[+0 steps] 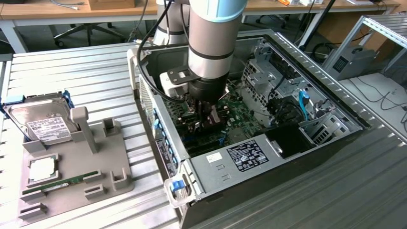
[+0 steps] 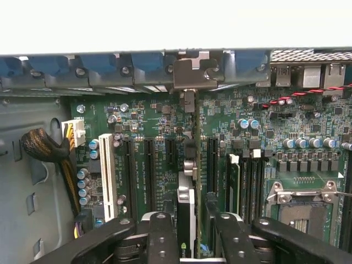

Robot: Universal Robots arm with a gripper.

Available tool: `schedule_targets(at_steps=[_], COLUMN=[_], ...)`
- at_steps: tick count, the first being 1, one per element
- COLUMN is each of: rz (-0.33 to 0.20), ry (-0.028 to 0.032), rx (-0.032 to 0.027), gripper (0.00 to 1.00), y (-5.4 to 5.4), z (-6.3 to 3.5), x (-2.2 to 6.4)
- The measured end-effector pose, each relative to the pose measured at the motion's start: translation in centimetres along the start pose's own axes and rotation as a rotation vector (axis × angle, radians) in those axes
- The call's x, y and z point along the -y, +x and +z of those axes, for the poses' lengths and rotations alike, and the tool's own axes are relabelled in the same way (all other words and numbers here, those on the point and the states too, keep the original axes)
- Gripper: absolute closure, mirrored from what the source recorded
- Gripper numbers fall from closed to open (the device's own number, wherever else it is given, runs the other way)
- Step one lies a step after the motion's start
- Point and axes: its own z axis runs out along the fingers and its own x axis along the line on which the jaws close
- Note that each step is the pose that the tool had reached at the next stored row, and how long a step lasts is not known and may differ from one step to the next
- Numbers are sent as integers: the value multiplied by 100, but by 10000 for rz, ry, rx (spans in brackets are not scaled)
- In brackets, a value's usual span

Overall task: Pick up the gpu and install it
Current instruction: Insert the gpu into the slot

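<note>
Two fingers of the claw [image 2: 191,221] straddle the gpu [image 2: 187,192], one on each face. The card stands edge-on between them. Can't tell from these views whether the claw is clamped on it or slack.

The gpu is upright in a black expansion slot on the motherboard [image 2: 148,118], with empty slots either side. The white PCI slot [image 2: 108,176] is well off to one side, the memory sticks [image 2: 234,176] and CPU socket [image 2: 302,209] to the other. Further on, the card's metal bracket [image 2: 190,71] meets the case's rear wall among the blue slot clips.

In the exterior view the arm reaches straight down into the open PC case [image 1: 318,81], claw [image 1: 207,117] deep inside.

My read: this is the seating stage. To do it well:
- push straight along the card's plane, no tilt
- load both ends evenly, so the edge connector sinks level
- bracket tab must sit in its rear opening, not ride on the wall
- no side load

On the counter [image 1: 76,71], at the exterior view's left, the grey fixture tray [image 1: 95,162] holds a hard drive [image 1: 41,121] and a memory stick [image 1: 60,182].
</note>
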Motion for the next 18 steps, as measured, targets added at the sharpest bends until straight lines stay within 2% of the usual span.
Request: schedule_targets(at_steps=[3,4,7,9,14,18], rz=[2,3,2,3,4,4], ry=[-77,-124,-315,-389,-630,-640], rx=[-1,-2,-8,-9,-13,-14], gripper=[66,66,66,66,66,66], y=[-1,-1,-2,-2,-4,-4], z=[2,2,-3,-6,-12,-12], x=[35,47,87,112,215,217])
